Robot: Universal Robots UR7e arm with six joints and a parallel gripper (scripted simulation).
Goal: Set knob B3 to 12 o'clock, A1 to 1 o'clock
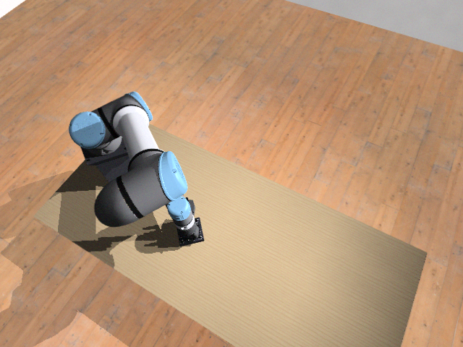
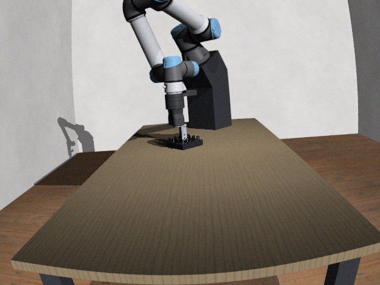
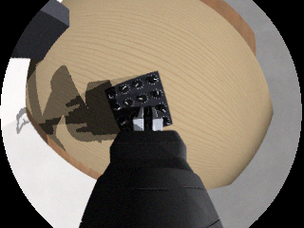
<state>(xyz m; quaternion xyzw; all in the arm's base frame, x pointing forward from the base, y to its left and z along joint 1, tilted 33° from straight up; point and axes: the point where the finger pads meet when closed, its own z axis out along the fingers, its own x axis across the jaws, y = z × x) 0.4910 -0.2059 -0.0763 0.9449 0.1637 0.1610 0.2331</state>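
Item: one black knob box (image 1: 191, 243) (image 2: 192, 144) (image 3: 149, 87), standing flat on the wood-grained table (image 1: 280, 242) (image 2: 199, 199) (image 3: 199, 71), toward the end bearing the pedestal (image 1: 112, 170) (image 2: 221, 92) (image 3: 40, 33). Its knobs are showing in rows in the wrist view, several carrying pale lines; their printed names are proving too small to read, so A1 and B3 are going unidentified.

Item: one jointed arm (image 1: 138, 130) (image 2: 147, 40), grey and white with blue caps, reaching from the pedestal and bending down over the box.

Item: one gripper (image 1: 192, 230) (image 2: 183, 138) (image 3: 147, 112), dark-bodied, pointing downward with its tips sitting low among the knobs. The two pale fingers are standing fairly narrow, a slim gap remaining between them — something dark is showing in that gap, but whether they are gripping a knob cannot be told. In the wrist view they are covering part of the box near its lower edge.

Item: shadows, dark and jagged, lying across the table beside the box.

Item: one plank floor (image 1: 299, 93) (image 2: 331, 162) (image 3: 239, 21), extending around the table — reddish brown in the exterior view
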